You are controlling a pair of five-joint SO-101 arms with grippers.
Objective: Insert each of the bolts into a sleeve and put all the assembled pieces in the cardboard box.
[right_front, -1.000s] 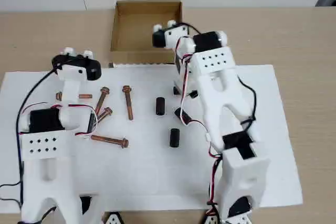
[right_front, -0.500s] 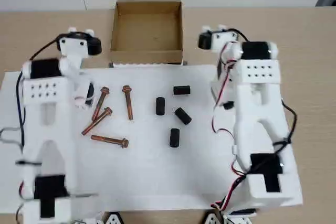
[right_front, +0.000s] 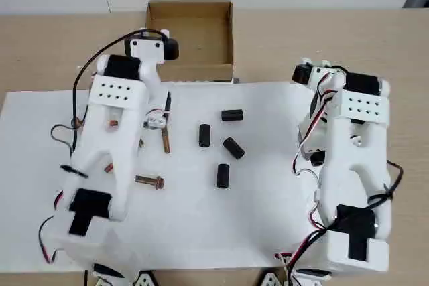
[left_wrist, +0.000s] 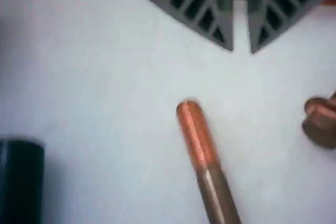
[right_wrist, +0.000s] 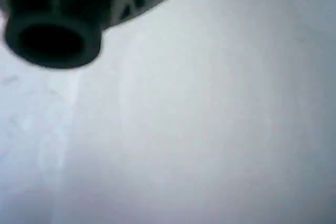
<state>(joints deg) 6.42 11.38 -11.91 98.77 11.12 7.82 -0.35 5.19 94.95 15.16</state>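
Four black sleeves lie on the white sheet: one (right_front: 232, 114) near the back, two (right_front: 204, 134) (right_front: 232, 147) mid-sheet, one (right_front: 222, 175) nearer the front. Copper bolts lie left of them, one (right_front: 165, 140) pointing front to back and one (right_front: 149, 181) crosswise. My left gripper (right_front: 163, 108) hangs over the far end of the first bolt (left_wrist: 202, 150), jaws almost together with nothing between the tips (left_wrist: 241, 45). My right gripper (right_front: 314, 156) is at the sheet's right side, shut on a black sleeve (right_wrist: 52, 39) whose open bore faces the camera. The cardboard box (right_front: 190, 65) stands at the back.
Further bolts (right_front: 107, 166) lie partly hidden under the left arm. A bolt head (left_wrist: 320, 124) and a sleeve (left_wrist: 18, 179) lie close to the left gripper. The white sheet (right_front: 201, 232) is bare toward the front, and wooden table surrounds it.
The left arm swung right, from the sheet's left edge to over the bolts. The right arm drew away from the box to the sheet's right side.
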